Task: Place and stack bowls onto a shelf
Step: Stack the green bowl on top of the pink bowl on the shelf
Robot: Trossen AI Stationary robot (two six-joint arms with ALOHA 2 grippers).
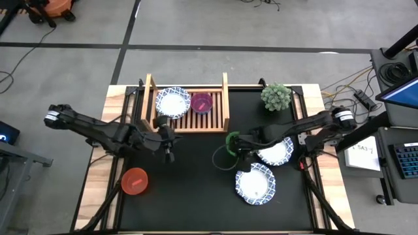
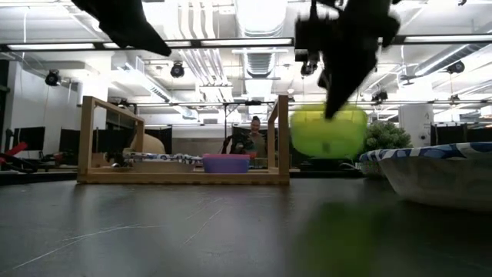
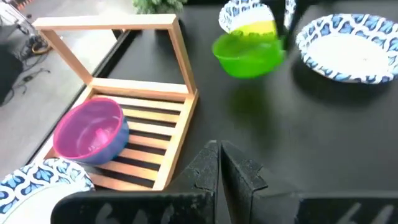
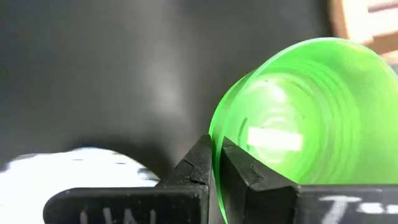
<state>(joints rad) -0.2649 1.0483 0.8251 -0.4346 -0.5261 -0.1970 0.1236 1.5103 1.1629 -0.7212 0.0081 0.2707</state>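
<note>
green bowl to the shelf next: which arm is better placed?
Right, most likely. The right gripper is shut on the green bowl's rim, holding it clear of the table, with the shelf a short way beyond. The left gripper is shut and holds nothing, near the shelf's front.

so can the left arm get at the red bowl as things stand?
Probably yes. The red bowl sits alone on the mat just near of the left pincer, which is shut and holds nothing; nothing lies between them.
</note>
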